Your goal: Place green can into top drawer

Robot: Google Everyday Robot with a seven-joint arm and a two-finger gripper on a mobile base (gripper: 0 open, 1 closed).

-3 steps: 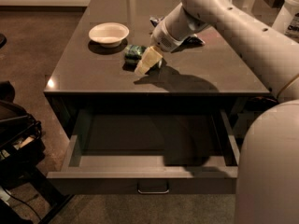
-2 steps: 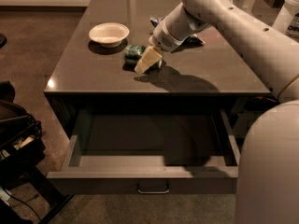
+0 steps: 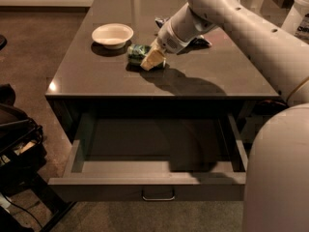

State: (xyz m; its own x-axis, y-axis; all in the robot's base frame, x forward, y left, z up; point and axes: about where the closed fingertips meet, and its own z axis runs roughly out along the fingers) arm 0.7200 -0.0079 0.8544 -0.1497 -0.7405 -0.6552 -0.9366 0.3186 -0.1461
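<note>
On top of the dark grey table (image 3: 217, 76), the small green can (image 3: 136, 52) lies on its side, near the round white bowl (image 3: 112, 34). The pale gripper (image 3: 153, 60) is down at the can's right end. I cannot tell if it grips the can. Below, the wide grey top drawer (image 3: 145, 190) stands open.

Glossy tabletop (image 3: 217, 76); matt top drawer (image 3: 145, 190); smooth gripper (image 3: 153, 60) at green can (image 3: 136, 52).

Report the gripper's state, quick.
Gripper: down at the green can on the countertop; whether it is open, closed or holding the can cannot be told.
</note>
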